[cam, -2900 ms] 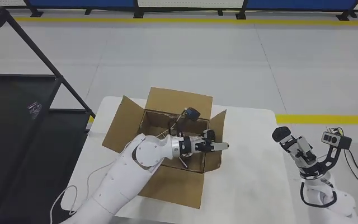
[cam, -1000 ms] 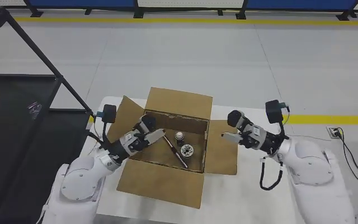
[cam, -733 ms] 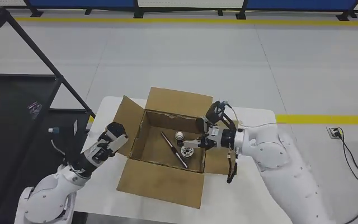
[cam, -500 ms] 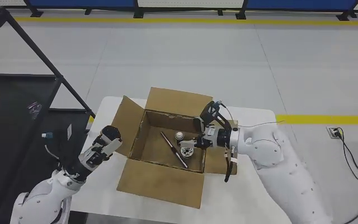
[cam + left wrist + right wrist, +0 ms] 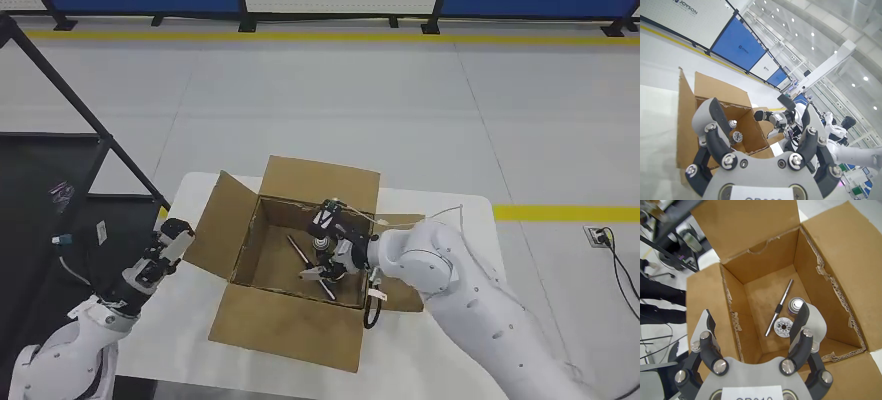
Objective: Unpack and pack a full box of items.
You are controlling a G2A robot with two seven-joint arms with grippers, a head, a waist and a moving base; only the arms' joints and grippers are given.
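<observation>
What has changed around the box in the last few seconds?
The left hand pulled out of the box and drew back past its left flap, open and empty. The right hand swung in from the right and now hangs open over the box. The rod, can and disc stayed inside.

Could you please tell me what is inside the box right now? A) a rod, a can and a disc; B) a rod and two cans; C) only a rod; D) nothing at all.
A: the right wrist view shows a rod, a can and a disc on the floor of the box.
</observation>
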